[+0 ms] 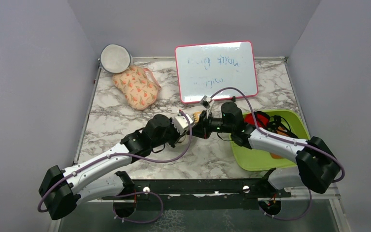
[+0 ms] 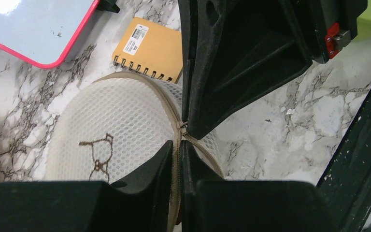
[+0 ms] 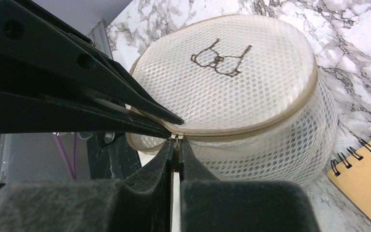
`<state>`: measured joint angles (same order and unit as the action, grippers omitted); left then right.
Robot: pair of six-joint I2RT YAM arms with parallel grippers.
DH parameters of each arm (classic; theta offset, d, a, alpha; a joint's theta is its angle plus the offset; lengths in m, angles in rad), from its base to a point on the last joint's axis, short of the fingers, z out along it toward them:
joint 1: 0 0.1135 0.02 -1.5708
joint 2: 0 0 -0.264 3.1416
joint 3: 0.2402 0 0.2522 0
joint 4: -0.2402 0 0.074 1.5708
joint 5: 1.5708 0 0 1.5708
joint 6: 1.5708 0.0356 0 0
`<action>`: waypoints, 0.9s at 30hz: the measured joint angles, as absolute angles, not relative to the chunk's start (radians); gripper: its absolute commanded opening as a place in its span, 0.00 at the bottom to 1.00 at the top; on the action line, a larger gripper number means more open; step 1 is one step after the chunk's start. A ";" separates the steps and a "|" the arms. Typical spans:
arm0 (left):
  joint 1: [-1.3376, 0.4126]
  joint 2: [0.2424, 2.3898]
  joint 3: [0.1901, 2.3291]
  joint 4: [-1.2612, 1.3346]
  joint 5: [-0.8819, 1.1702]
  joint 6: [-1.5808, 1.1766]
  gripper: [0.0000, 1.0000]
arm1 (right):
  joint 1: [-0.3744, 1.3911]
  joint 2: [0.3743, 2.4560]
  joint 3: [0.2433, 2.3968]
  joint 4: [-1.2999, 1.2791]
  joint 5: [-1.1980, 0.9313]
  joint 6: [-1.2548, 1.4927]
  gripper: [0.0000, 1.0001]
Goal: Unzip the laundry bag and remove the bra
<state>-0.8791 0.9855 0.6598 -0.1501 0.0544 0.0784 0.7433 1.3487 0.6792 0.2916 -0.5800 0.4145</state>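
The laundry bag [image 2: 111, 130] is a cream mesh round pouch with a dark squiggle, lying on the marble table. In the top view it [image 1: 181, 123] is mostly hidden between the two grippers. My left gripper [image 2: 178, 154] is shut on the bag's zipper seam. My right gripper [image 3: 176, 147] is shut on the small metal zipper pull [image 3: 176, 140] at the bag's rim [image 3: 251, 130]. The two grippers meet tip to tip at the seam, and the zipper line looks closed along the part I see. The bra is hidden inside the bag.
An orange spiral notepad [image 2: 149, 48] lies just behind the bag. A pink-framed whiteboard [image 1: 216, 70] stands at the back. A peach floral pouch [image 1: 136, 86] and a grey-rimmed white disc [image 1: 115, 58] lie back left. A green tray [image 1: 290, 123] with red and black items is at the right.
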 measured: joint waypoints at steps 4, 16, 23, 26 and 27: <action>-0.879 0.985 0.660 -0.147 0.054 0.078 0.00 | 0.746 1.340 0.678 0.288 -0.548 0.414 0.01; -0.879 0.953 0.660 -0.143 0.033 0.079 0.00 | 0.699 1.292 0.651 0.241 -0.411 0.415 0.01; -0.881 0.898 0.660 -0.127 0.008 0.080 0.00 | 0.601 1.288 0.635 0.240 -0.447 0.433 0.01; -0.881 0.884 0.660 -0.122 0.004 0.080 0.00 | 0.590 1.288 0.635 0.241 -0.489 0.429 0.01; -0.881 0.882 0.660 -0.121 0.004 0.080 0.00 | 0.588 1.289 0.635 0.241 -0.503 0.424 0.01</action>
